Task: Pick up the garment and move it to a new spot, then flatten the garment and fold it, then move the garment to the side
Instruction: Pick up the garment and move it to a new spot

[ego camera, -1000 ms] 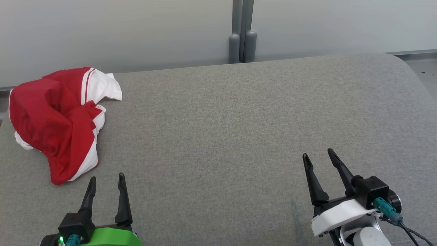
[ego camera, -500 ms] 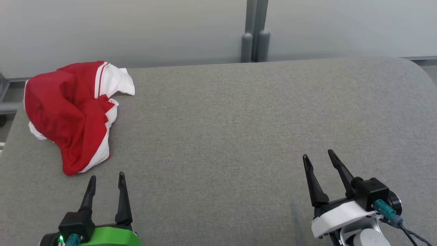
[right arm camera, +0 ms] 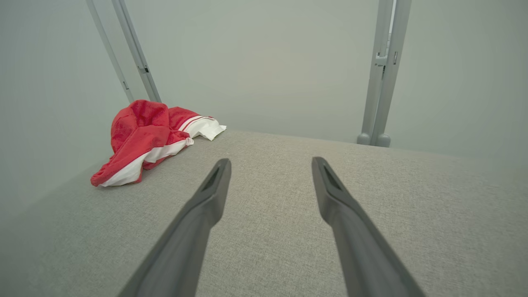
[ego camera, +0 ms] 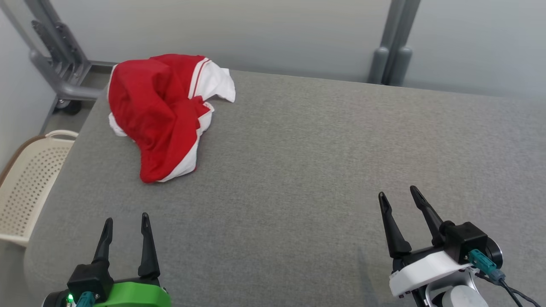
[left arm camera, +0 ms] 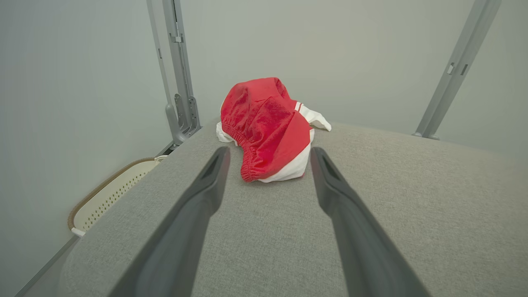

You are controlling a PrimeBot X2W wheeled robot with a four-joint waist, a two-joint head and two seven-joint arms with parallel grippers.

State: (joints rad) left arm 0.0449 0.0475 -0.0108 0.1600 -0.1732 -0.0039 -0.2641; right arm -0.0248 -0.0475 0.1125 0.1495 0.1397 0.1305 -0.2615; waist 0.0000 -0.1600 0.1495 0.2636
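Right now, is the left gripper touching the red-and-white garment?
Apart. The head view shows bare grey fabric surface between the left gripper and the red-and-white garment.

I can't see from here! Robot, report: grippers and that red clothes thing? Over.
Left gripper open, empty; right gripper open, empty. Red-and-white garment crumpled, far left corner of grey table, untouched. Pale basket beside table, off the path.
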